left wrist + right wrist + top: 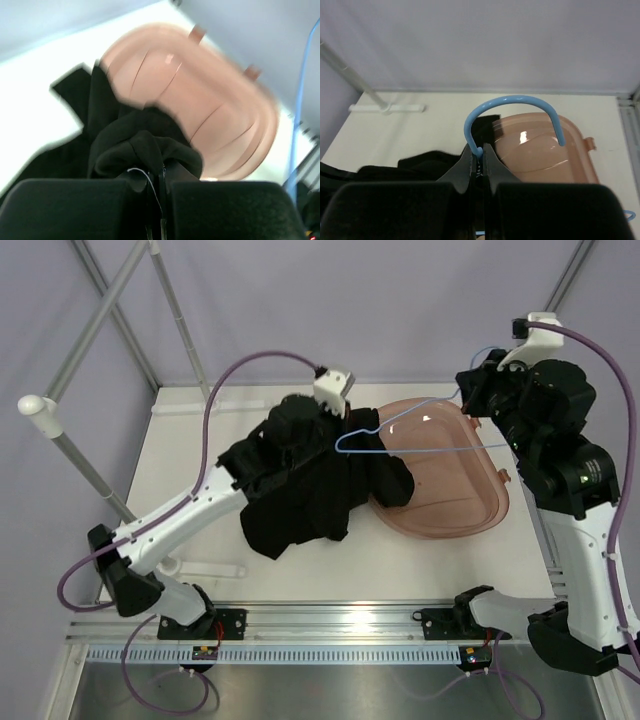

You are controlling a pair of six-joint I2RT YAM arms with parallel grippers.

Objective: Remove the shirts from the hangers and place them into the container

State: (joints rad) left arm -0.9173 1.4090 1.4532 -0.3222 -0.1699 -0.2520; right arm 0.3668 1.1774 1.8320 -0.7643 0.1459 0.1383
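Half done, it is seeming — the left hand (pixel 156 192) is pinching the black shirt (pixel 300 490), which is hanging over the table (pixel 400 570) and the rim of the pink tub (pixel 470 510); the right hand (pixel 479 160) is pinching the blue hanger (pixel 512 102), almost bare.

Matt black cloth shirt (pixel 310 502), glossy translucent pink plastic tub (pixel 452 490), smooth light-blue wire hanger (pixel 420 449), matt white table (pixel 400 562)

A robotics lab: a white table (pixel 400 570) with an aluminium rail (pixel 340 618) carrying bolted arm bases (pixel 210 625), plain lilac backdrop (pixel 380 300).
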